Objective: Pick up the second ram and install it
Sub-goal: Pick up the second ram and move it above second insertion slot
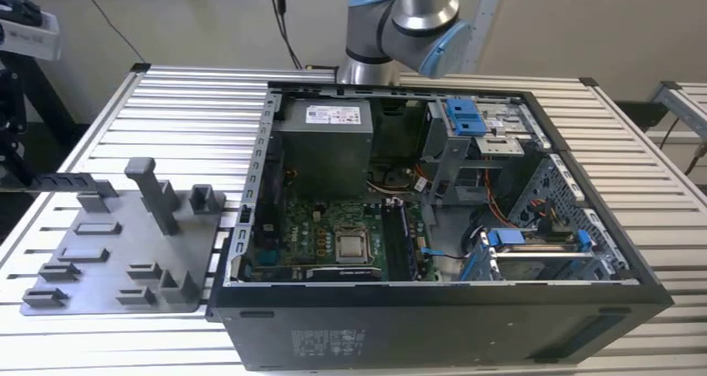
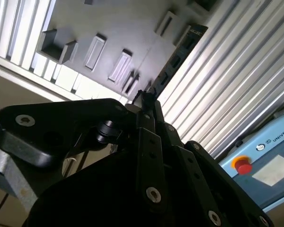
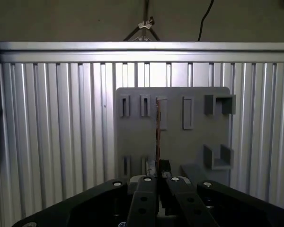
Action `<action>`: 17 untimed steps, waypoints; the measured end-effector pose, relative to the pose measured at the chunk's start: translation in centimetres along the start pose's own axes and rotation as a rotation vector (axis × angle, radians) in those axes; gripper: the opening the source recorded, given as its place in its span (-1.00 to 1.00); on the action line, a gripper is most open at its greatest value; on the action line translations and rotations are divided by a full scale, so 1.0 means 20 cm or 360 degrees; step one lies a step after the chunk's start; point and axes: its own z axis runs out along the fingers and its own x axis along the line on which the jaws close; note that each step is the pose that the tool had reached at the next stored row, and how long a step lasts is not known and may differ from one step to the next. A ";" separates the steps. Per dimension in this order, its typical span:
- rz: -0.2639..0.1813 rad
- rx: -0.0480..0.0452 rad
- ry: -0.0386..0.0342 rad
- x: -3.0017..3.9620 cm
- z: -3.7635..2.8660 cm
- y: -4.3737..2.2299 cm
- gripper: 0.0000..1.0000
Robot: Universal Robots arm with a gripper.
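The black metal gripper (image 2: pixel 146 101) (image 3: pixel 158 166) is squeezed tight on the second ram (image 2: pixel 177 59) (image 3: pixel 157 127). The ram is a long, thin, dark stick. In the first wrist view you see it from its edge, so it looks like a thin line. It sticks straight out from the gripper's tips.

Behind it lies a flat grey plastic plate (image 2: pixel 123 23) (image 3: pixel 173 142) (image 1: pixel 111 252) with little slots and square posts. I cannot tell if the ram touches the plate.

The plate lies on a shiny tabletop (image 1: pixel 177 103) (image 2: pixel 236 85) (image 3: pixel 61 118) made of long metal ribs. In the exterior view, a big open black computer case (image 1: pixel 442 326) sits just beside the plate, on the exterior view's right. There is bare ribbed tabletop around the plate's other edges.

In the second wrist view, a blue box (image 2: pixel 274 142) with a red button (image 2: pixel 243 165) sits beyond the tabletop's edge.
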 end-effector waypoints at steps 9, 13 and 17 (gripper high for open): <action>0.0000 0.0000 0.0000 -0.004 -0.106 0.001 -0.72; 0.0000 0.0000 0.0000 -0.005 -0.147 0.001 -0.72; 0.0000 0.0000 0.0000 -0.007 -0.186 0.001 -0.72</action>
